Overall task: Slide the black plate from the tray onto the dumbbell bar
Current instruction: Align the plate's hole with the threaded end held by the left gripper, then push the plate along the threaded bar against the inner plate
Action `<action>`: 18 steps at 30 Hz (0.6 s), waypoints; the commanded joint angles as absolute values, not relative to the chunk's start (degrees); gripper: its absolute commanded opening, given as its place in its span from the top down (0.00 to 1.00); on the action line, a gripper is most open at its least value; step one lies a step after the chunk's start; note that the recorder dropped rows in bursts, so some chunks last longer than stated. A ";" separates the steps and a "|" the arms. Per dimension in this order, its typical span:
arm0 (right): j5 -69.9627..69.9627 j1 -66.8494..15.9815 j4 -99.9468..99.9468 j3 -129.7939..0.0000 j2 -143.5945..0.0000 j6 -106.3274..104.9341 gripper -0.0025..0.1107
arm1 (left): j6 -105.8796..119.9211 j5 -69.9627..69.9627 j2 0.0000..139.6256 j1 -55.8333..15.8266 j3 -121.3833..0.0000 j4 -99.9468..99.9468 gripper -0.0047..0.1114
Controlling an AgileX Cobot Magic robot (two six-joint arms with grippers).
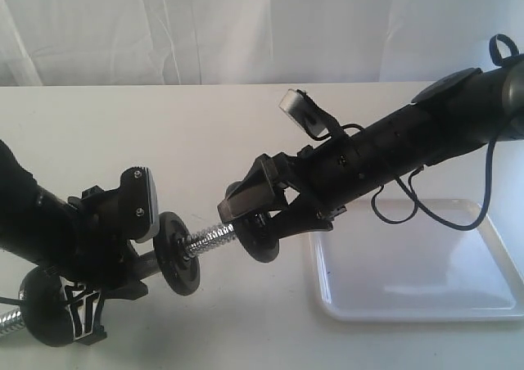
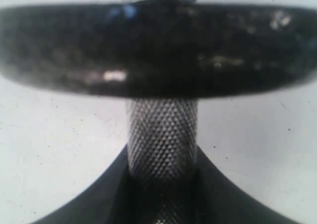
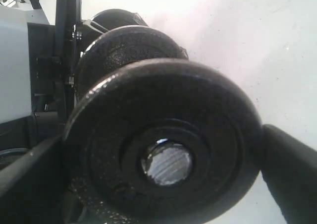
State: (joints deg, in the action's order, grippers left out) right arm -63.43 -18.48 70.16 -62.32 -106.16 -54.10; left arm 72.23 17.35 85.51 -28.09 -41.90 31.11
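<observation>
My right gripper (image 1: 262,221) is shut on the black plate (image 1: 264,244), held on edge just left of the tray. In the right wrist view the plate (image 3: 163,110) sits between the fingers (image 3: 290,169), and the bar's threaded tip (image 3: 167,163) shows inside its central hole. My left gripper (image 1: 121,259) is shut on the dumbbell bar (image 1: 211,239), gripping its knurled middle (image 2: 162,140). One black disc (image 1: 178,254) is on the bar just beyond the left fingers, also seen edge-on as a disc (image 2: 158,50) in the left wrist view. Another disc (image 1: 45,309) sits at the bar's other end.
The white tray (image 1: 417,268) lies at the right with nothing in it, under the right arm's looping cable (image 1: 442,218). The tabletop (image 1: 205,133) is white, with a white curtain behind it.
</observation>
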 commanded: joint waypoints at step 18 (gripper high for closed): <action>-69.96 -20.58 76.87 -62.57 -105.40 -55.29 0.98 | 72.15 16.75 79.88 -28.82 -44.63 38.55 0.96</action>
State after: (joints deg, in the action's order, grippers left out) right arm -66.24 -20.48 73.71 -62.32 -106.34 -54.39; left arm 72.84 19.10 83.00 -28.73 -42.51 33.26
